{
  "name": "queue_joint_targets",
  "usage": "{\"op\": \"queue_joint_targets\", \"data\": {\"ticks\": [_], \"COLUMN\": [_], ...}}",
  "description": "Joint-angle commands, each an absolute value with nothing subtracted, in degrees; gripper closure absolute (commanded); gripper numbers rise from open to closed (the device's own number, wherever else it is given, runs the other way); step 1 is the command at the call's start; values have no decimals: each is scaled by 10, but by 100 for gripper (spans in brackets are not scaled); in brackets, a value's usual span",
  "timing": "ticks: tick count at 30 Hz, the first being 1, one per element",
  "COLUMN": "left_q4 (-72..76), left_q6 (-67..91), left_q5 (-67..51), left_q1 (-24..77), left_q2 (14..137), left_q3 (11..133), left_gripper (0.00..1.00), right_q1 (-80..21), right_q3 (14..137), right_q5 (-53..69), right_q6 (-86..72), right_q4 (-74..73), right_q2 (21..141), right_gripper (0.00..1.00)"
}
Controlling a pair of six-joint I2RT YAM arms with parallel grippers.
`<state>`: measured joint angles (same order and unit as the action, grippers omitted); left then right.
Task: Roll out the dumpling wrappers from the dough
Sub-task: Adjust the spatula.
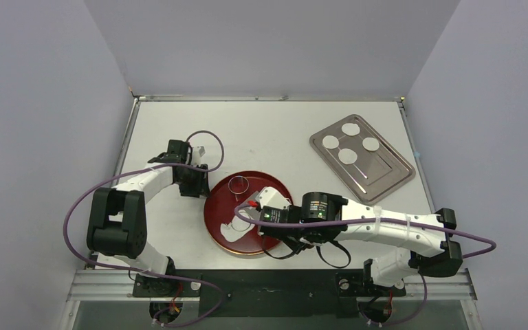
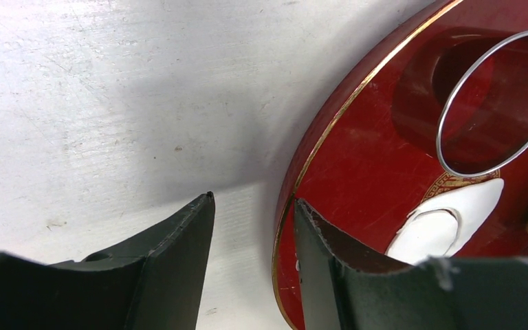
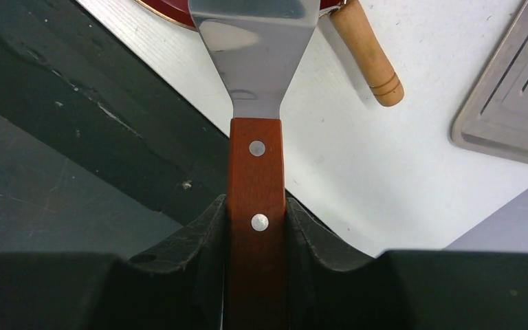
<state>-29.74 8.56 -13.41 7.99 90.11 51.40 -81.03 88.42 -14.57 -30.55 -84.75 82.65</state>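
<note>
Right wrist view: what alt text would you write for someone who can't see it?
The right gripper clamps the reddish wooden handle of a spatula, whose shiny metal blade reaches up to the red plate at the top edge. To the right, a pale wooden rolling pin sticks out from the plate over the white table, beside a steel tray.

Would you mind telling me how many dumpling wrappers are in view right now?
5 wrappers, one on the plate and 4 on the tray, far right: one farthest, one left, one right, one nearest the arms. The right arm covers part of the plate, so another may be hidden.
</note>
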Motion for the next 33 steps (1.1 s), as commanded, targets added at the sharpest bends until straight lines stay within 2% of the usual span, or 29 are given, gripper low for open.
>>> {"op": "queue_joint_targets", "data": {"ticks": [1,6,12,15,19,20,23,26,29,33], "left_q4": [-289,-368,-420,-445,-526,-549,-668,-686,-593,-431], "left_q6": [84,55,7,-30,-138,-209,-404,-501,-511,-499], "left_q5": [-146,-190,-327,-399,-504,-521,-504,-473,-449,-422], "left_q1": [68,45,28,27,45,52,120,193,291,392], "left_q2": [885,898,866,847,826,818,786,744,693,641], "left_q3": [556,649,742,773,821,851,914,927,885,798], "left_gripper": [53,43,40,38,36,36,34,28,20,16], "right_q1": [-811,-773,-702,-635,-557,-547,-512,-501,-499,-492], "right_q3": [898,916,905,875,850,848,853,869,878,873], "right_q5": [-160,-149,-75,-22,65,73,111,132,150,165], "right_q6": [-332,-292,-281,-295,-318,-321,-330,-330,-331,-350], "right_q4": [-826,-816,-765,-711,-661,-655,-639,-638,-636,-614], "right_q2": [815,824,799,777,760,756,743,739,735,715], "right_gripper": [100,100,100,100,100,100,100,100,100,100]}}
